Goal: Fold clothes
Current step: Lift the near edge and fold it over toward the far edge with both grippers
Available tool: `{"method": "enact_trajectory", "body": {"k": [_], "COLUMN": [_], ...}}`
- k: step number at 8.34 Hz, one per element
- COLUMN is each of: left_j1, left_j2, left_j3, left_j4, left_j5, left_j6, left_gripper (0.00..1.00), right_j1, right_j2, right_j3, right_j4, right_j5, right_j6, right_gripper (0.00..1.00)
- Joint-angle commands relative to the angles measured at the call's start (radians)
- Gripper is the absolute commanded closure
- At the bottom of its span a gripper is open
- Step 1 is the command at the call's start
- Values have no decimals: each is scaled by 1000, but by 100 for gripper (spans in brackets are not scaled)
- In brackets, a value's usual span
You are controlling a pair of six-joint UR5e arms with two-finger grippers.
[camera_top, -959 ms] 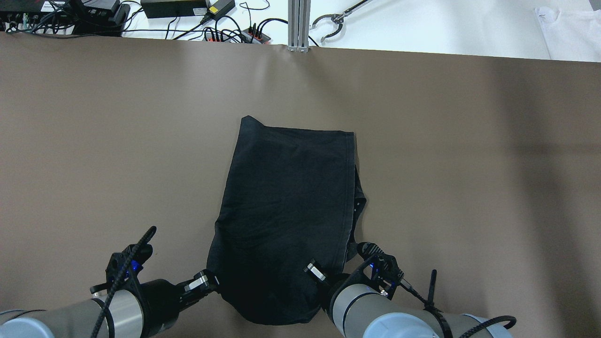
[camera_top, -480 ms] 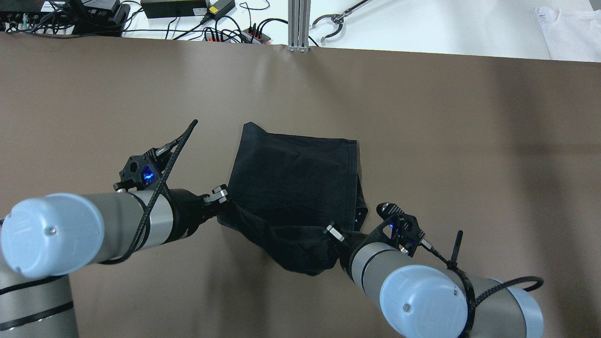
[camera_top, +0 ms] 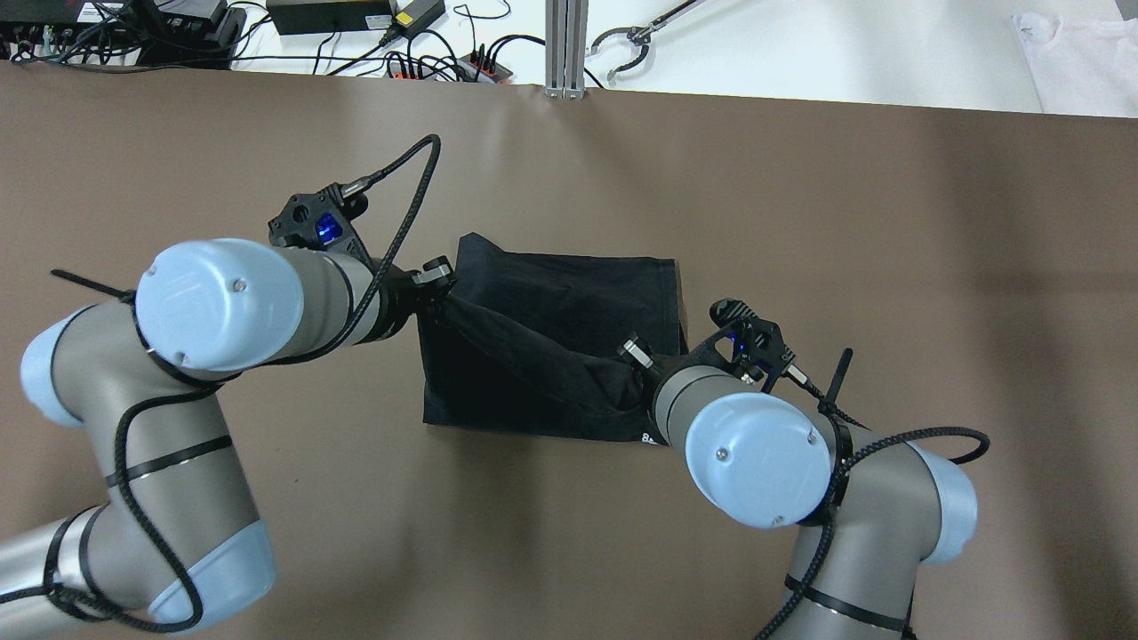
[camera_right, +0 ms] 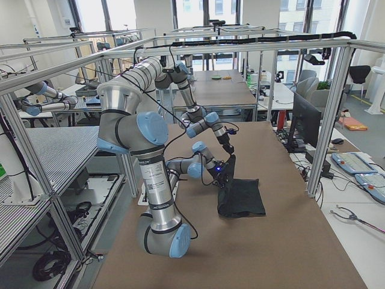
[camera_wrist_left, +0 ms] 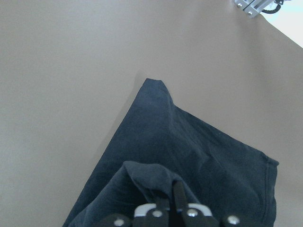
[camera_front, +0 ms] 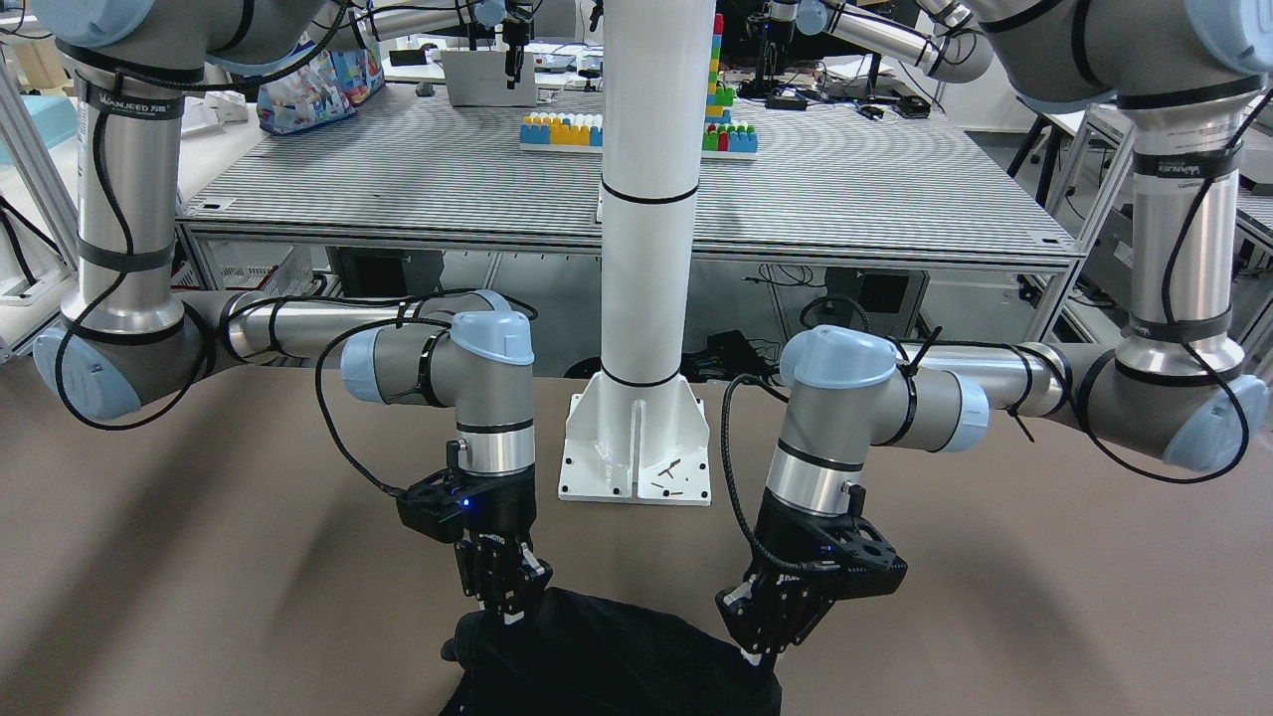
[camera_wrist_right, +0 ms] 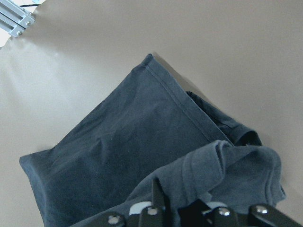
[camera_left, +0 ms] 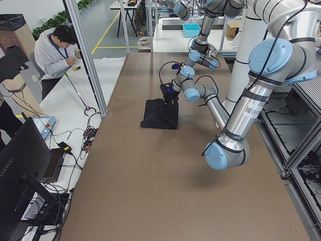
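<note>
Pinching soft dark clothes (camera_top: 569,293) | left tool (camera_top: 442,284) | right tool (camera_top: 635,357) | rumpled

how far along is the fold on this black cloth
Roughly mid-fold. Done: the cloth is partly folded over, one half flat on the table. In hand: the left gripper and right gripper are shut on its lifted, sagging edge. Left: lay that edge along the far edge and release.

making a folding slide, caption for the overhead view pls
Left gripper and right gripper each pinch a lifted edge of the black cloth above its flat half on the brown table.
</note>
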Motion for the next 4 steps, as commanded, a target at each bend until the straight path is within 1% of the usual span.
{"method": "enact_trajectory", "body": {"k": [1,2,3,4], "left_j1": [-54,-55,-57,-57], "left_j2": [-130,-172,-193,-201], "left_j3": [191,265,307,325], "left_j4": [-1,-12,-15,-16], "left_j5": [-9,-9,-7,-6], "left_j6": [52,54,69,101], "left_gripper": [100,100,100,100], "right_j1": [75,103,121,141], "right_j2": [81,127,176,219], "right_j3": [-124,-202,-273,-353], "right_j4": [2,5,5,10], "right_j5": [12,50,58,60], "right_j6": [-55,-77,-97,-105], "right_gripper": [100,100,100,100]}}
